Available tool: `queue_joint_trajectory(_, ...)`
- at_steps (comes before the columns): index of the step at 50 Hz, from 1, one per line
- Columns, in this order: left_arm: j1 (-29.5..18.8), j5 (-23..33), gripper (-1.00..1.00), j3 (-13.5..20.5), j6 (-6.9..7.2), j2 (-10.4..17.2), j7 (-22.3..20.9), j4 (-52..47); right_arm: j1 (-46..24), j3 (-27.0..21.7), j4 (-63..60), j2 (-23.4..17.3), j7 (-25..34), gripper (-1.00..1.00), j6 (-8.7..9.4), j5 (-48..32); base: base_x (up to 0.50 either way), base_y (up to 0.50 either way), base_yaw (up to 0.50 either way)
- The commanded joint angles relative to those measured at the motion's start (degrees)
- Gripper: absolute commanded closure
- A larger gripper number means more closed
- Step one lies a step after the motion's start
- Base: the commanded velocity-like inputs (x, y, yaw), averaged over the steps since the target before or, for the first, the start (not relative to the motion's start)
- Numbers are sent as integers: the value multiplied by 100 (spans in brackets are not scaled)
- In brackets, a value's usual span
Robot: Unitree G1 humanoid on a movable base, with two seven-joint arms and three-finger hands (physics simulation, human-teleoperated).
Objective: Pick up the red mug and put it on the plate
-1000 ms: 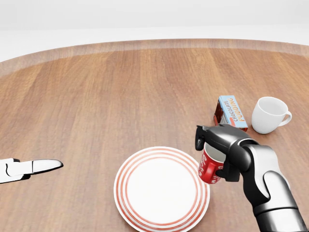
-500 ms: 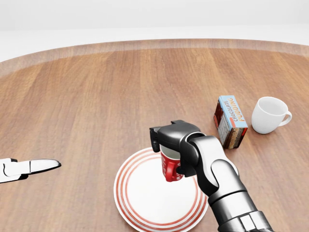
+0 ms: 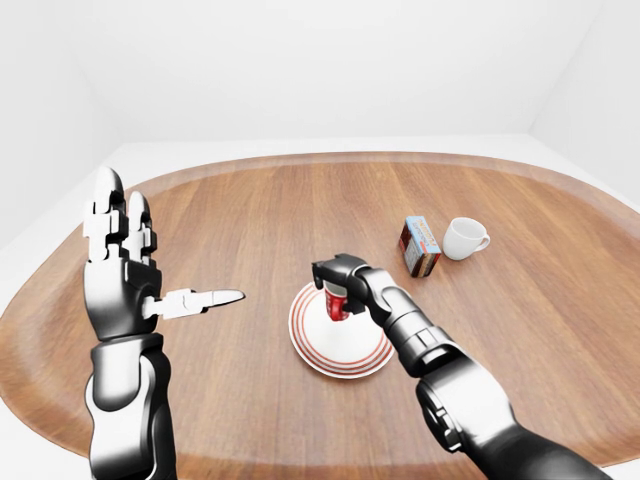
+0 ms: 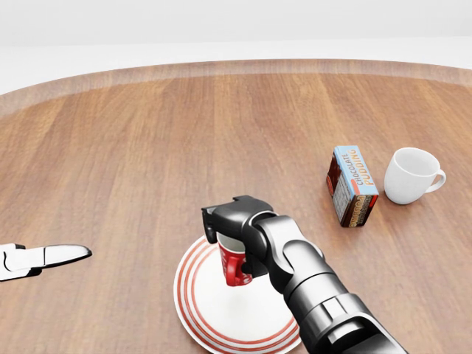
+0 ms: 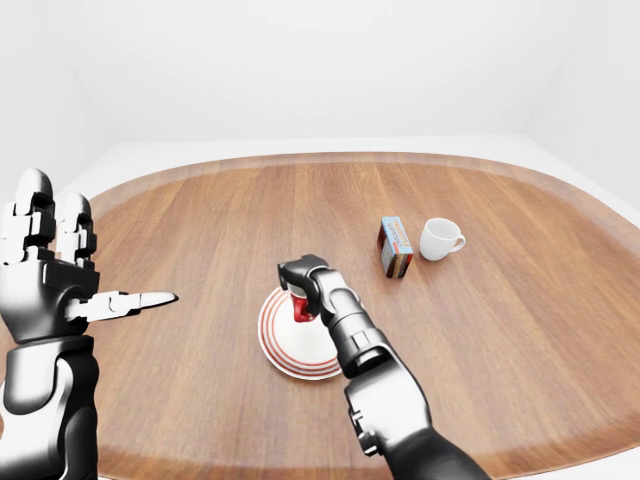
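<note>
The red mug [image 4: 231,264] hangs upright over the left part of the red-ringed white plate [image 4: 214,313], low in the head view. My right hand [image 4: 234,230] is shut on it, gripping it from the top and side; whether the mug touches the plate I cannot tell. My left hand [image 3: 125,270] is raised at the left of the left-eye view, open, with fingers up and thumb pointing right; only a fingertip [image 4: 63,254] shows at the left edge of the head view.
A chocolate pudding box [image 4: 351,185] stands to the right of the plate, with a white cup [image 4: 410,175] further right. The round wooden table [image 4: 147,147] stretches toward the top of the view.
My right hand has carried the red mug leftward, from the plate's right rim to over its left part. The left hand has stayed in place.
</note>
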Motion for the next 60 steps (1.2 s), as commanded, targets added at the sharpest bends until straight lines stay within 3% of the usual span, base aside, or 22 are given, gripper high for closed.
queue_joint_trajectory(1, 5, 1, -100, 17, 0, 6, -15, 32, -227, 56, 1110, 60, -853, 100, 0, 325, 0, 0, 0)
queue_joint_trajectory(26, -33, -2, -100, 10, 0, 30, -14, 165, -329, -65, 1763, 45, -1553, 100, 0, 320, 0, 0, 0)
queue_joint_trajectory(44, 18, 4, -100, 6, 0, 10, -26, 248, -168, -76, 1825, 74, -1647, 100, 0, 283, 0, 0, 0)
queue_joint_trajectory(45, 20, 5, -100, 4, 0, 7, -24, 251, -162, -75, 1829, 72, -1643, 25, 0, 280, 0, 0, 0)
queue_joint_trajectory(46, 23, 2, -100, 3, 0, 4, -24, 250, -167, -79, 1828, 72, -1648, -76, 0, 281, 0, 0, 0)
queue_joint_trajectory(47, 27, 11, -100, -4, 0, 3, -27, 264, -172, -92, 1822, 70, -1620, -100, 0, 296, 0, 0, 0)
queue_joint_trajectory(60, -8, -6, -100, 11, 0, 24, -18, 296, -246, -109, 1806, 39, -1571, -100, 0, 343, 0, 0, 0)
